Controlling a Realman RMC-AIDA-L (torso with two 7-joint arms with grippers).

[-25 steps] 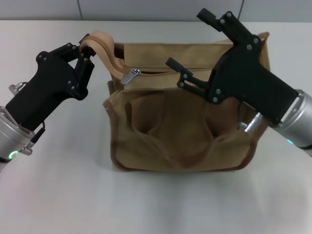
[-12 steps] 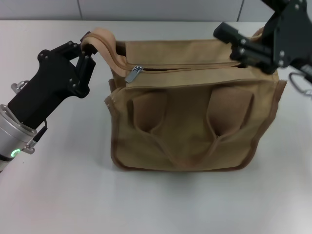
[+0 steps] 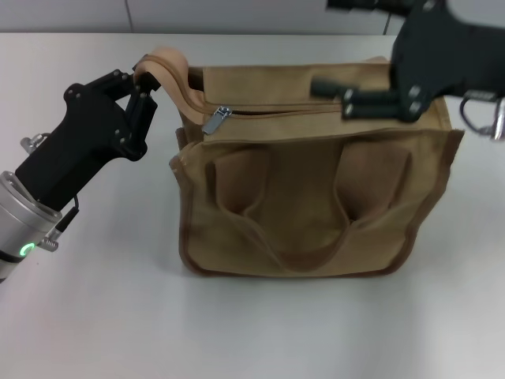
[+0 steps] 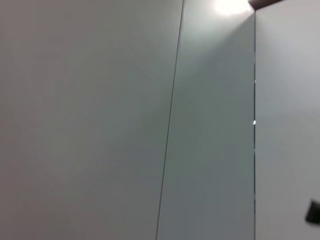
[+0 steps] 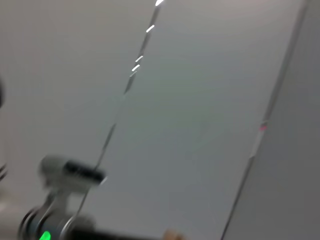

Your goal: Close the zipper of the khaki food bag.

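The khaki food bag [image 3: 316, 197] stands upright on the white table in the head view, its front handle strap hanging down its face. The zipper [image 3: 300, 108] runs along its top as a thin dark line. The silver pull tab [image 3: 215, 120] sits at the line's left end. My left gripper [image 3: 139, 81] is shut on the zipper band's left end at the bag's upper left corner, holding it raised. My right gripper [image 3: 331, 43] is open above the bag's top right part, its lower finger [image 3: 339, 87] just over the zipper line.
The white table [image 3: 102, 316] has free room in front of the bag and to its left. A grey panelled wall [image 3: 237, 16] stands behind. Both wrist views show only grey wall panels [image 4: 125, 125]; the right wrist view also shows a green-lit arm part [image 5: 45, 234].
My right gripper turned and shifted a little, still over the bag's top right. The left gripper, zipper band and pull tab stayed in place.
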